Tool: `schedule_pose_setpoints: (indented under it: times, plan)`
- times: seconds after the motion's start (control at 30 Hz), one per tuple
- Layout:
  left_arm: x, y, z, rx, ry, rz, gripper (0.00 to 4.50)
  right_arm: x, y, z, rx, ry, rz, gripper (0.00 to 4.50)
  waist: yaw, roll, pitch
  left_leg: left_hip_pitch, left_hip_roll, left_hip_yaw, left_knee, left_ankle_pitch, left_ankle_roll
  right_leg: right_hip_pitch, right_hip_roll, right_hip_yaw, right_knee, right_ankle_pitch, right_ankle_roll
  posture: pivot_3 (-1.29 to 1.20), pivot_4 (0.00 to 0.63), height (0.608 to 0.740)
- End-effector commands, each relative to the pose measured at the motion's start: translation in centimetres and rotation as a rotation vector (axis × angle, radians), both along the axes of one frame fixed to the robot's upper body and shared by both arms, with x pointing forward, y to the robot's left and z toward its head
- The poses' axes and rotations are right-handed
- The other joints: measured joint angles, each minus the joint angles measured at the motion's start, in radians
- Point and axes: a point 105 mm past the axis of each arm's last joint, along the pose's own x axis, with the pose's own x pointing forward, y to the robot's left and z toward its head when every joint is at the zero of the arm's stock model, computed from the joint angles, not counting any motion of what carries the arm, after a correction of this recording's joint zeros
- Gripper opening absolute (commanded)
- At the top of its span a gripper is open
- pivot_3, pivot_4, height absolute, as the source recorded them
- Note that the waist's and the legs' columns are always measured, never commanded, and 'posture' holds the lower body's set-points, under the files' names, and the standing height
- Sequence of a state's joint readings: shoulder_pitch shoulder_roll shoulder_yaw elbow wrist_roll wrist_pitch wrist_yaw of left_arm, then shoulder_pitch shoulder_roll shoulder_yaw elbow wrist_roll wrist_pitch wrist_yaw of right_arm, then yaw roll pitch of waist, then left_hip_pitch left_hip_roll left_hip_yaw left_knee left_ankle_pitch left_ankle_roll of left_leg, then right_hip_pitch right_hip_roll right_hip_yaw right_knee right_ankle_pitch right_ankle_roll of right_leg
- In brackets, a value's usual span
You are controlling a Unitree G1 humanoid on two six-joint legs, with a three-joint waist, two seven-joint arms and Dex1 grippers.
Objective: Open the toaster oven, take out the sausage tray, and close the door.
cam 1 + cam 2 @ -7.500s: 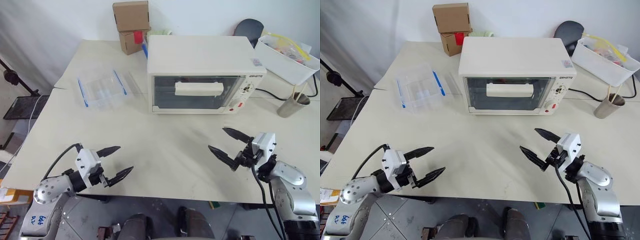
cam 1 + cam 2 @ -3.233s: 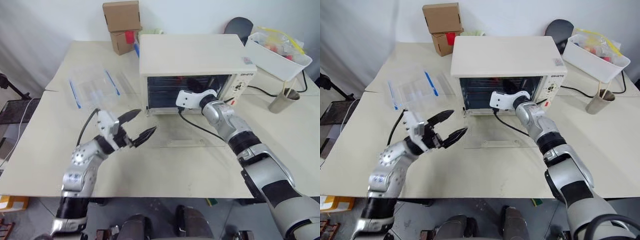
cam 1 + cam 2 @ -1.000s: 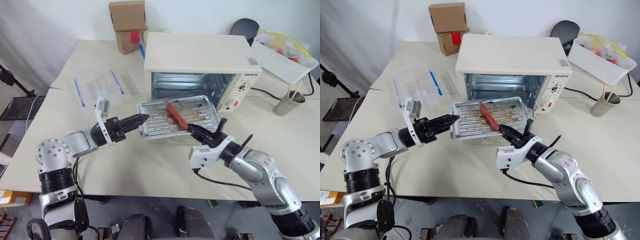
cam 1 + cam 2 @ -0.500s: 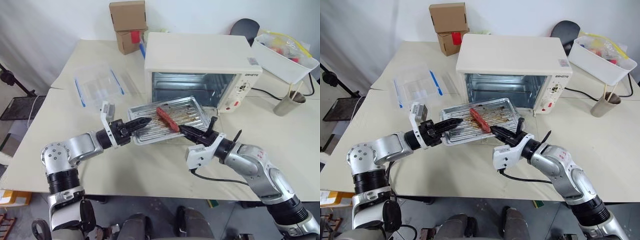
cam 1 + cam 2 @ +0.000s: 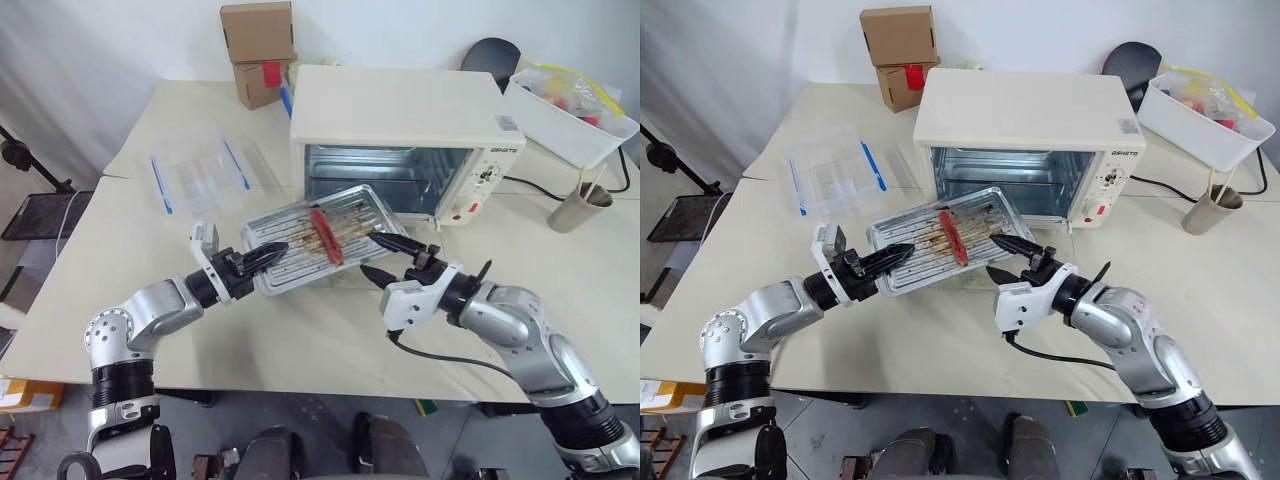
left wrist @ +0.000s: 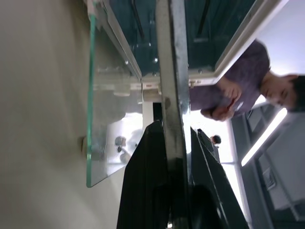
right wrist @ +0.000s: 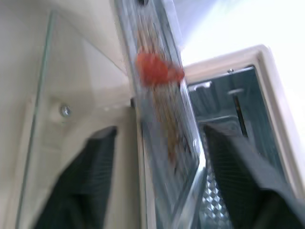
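The cream-white toaster oven stands open, its glass door folded down flat onto the table. The silver sausage tray hangs tilted above the door, out of the oven, with one red sausage lying on it. My left gripper is shut on the tray's left edge; in the left wrist view the rim runs between its fingers. My right gripper stands open at the tray's right corner, one finger above the rim and one below. Its wrist view shows the tray between the spread fingers.
A clear container with blue clips lies left of the oven, cardboard boxes behind it. A white bin and a metal cup stand at the right, with a black cable. A person shows in the left wrist view.
The left gripper has closed on the tray's left edge. The right gripper has let go and opened. The tray has swung left and tilted, the sausage sliding with it.
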State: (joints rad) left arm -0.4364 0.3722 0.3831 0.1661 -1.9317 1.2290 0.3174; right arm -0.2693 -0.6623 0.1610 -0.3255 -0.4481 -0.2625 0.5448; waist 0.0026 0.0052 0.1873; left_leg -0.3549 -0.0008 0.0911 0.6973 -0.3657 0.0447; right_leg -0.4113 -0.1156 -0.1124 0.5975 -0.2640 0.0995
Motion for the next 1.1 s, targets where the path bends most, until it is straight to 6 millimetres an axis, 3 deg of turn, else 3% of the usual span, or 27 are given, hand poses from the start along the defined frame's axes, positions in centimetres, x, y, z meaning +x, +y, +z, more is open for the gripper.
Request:
schedule_pose_setpoints:
  times: [0.03, 0.07, 0.17, 0.37, 0.5, 0.6, 0.73, 0.87, 1.0, 1.1]
  plan:
    - [-0.9, 2.2, 0.4, -0.027, -0.025, 0.051, 0.00, -0.3, -2.4, 0.5, 0.046, 0.035, -0.039, 4.15, -0.002, 0.000, 0.000, 0.000, 0.000, 0.000, 0.000, 0.000, 0.000, 0.000, 0.000, 0.000, 0.000, 0.000, 0.000, 0.00, 0.150, 0.740]
    - [-1.2, 2.7, 0.1, -0.018, -0.021, 0.057, 0.00, -0.2, -3.2, 0.5, 0.049, 0.043, -0.062, 4.47, -0.003, 0.000, 0.000, 0.000, 0.000, 0.001, -0.001, 0.000, 0.000, 0.000, 0.000, 0.000, -0.001, 0.000, 0.000, 0.00, 0.150, 0.740]
    - [-2.5, 4.4, -0.3, -0.017, -0.034, 0.075, 0.00, 0.1, -6.5, -0.4, 0.053, 0.097, -0.133, 4.22, -0.005, 0.000, 0.000, 0.000, 0.001, 0.002, -0.001, 0.000, 0.000, 0.000, 0.001, 0.001, -0.001, 0.000, 0.000, 0.00, 0.150, 0.740]
    - [-5.4, 9.0, -0.2, -0.045, -0.089, 0.183, 0.00, -0.4, -11.5, -1.8, 0.106, 0.237, -0.136, 2.36, -0.007, 0.000, 0.000, 0.001, 0.001, 0.003, -0.001, 0.000, 0.000, 0.000, 0.001, 0.002, -0.001, 0.000, 0.000, 0.00, 0.150, 0.740]
    - [-6.8, 11.0, -0.8, -0.083, -0.093, 0.290, 0.00, -0.8, -13.2, -3.3, 0.147, 0.365, -0.092, 1.04, -0.007, 0.000, 0.000, 0.002, 0.002, 0.003, -0.002, 0.000, 0.000, 0.000, 0.000, 0.003, -0.002, 0.000, -0.001, 0.00, 0.150, 0.740]
    - [-8.0, 12.1, -1.8, -0.102, -0.073, 0.383, 0.00, -0.7, -13.7, -5.5, 0.167, 0.522, -0.086, 0.04, -0.007, 0.000, 0.000, 0.003, 0.003, 0.003, -0.001, -0.001, -0.001, 0.002, -0.004, 0.003, -0.003, -0.001, -0.001, 0.00, 0.150, 0.740]
    - [-8.6, 13.0, -2.4, -0.157, -0.074, 0.529, 0.00, 0.8, -14.0, -7.9, 0.321, 0.674, -0.139, 0.04, -0.007, 0.000, 0.000, 0.003, 0.003, 0.002, -0.001, -0.001, -0.002, 0.001, -0.007, 0.002, -0.004, -0.002, -0.003, 0.00, 0.150, 0.740]
    - [-8.4, 13.4, -2.8, -0.215, -0.058, 0.654, 0.00, 1.9, -13.3, -8.7, 0.397, 0.727, -0.111, 0.04, -0.007, 0.000, 0.000, 0.004, 0.002, 0.002, 0.000, -0.001, -0.002, 0.001, -0.010, 0.001, -0.003, -0.002, -0.003, 0.00, 0.150, 0.740]
    - [-8.8, 12.0, -2.5, -0.236, -0.089, 0.620, 0.00, 2.8, -11.7, -7.5, 0.479, 0.698, -0.023, 0.04, -0.007, -0.001, -0.001, 0.004, 0.002, 0.002, 0.000, -0.002, -0.002, 0.001, -0.011, 0.000, -0.002, -0.002, -0.004, 0.00, 0.150, 0.740]
    - [-8.7, 12.1, -2.6, -0.239, -0.077, 0.647, 0.00, 2.3, -10.6, -5.3, 0.572, 0.670, 0.101, 0.04, -0.005, -0.001, -0.001, 0.003, 0.002, 0.002, 0.000, -0.002, -0.002, 0.000, -0.011, 0.000, -0.002, -0.002, -0.004, 0.00, 0.150, 0.740]
